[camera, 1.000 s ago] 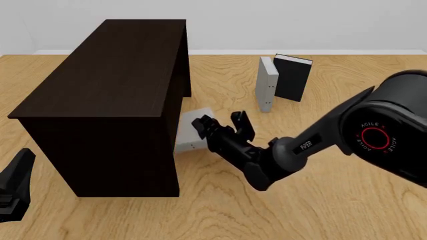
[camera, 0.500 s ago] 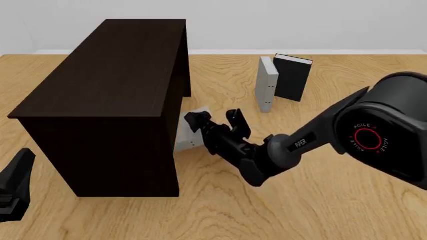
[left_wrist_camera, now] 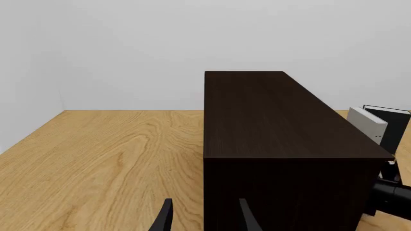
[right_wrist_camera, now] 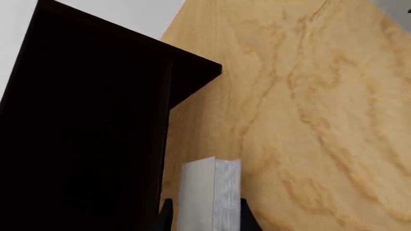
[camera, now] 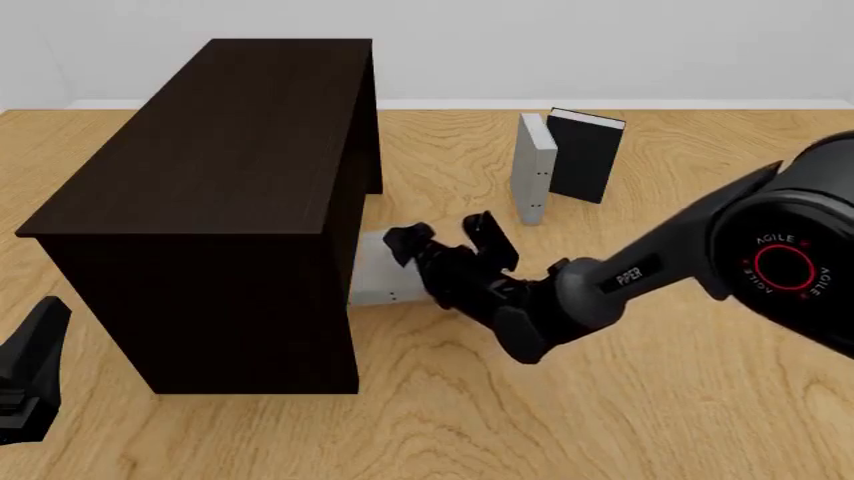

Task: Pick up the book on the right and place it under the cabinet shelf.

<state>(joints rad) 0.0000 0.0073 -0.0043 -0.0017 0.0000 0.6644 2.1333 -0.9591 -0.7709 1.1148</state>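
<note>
The light grey book (camera: pixel 378 275) lies low on the table at the dark brown cabinet shelf's (camera: pixel 227 130) right side, its left part hidden under the cabinet. My right gripper (camera: pixel 447 238) is open just right of the book's outer end, with a finger on each side of it. In the right wrist view the book (right_wrist_camera: pixel 212 192) sits between the spread fingers, close to one and apart from the other, next to the cabinet (right_wrist_camera: pixel 83 120). My left gripper (camera: pixel 30 365) is open and empty at the near left, facing the cabinet (left_wrist_camera: pixel 270 110).
A second grey book (camera: pixel 534 168) and a black book (camera: pixel 587 155) stand upright together at the back right; both also show in the left wrist view, grey (left_wrist_camera: pixel 367 122) and black (left_wrist_camera: pixel 393 122). The wooden table (camera: pixel 627 400) spreads around them.
My right gripper pushed left toward the cabinet, then drew back a little to the right. The book has settled lower and flatter against the cabinet. The left arm has not moved.
</note>
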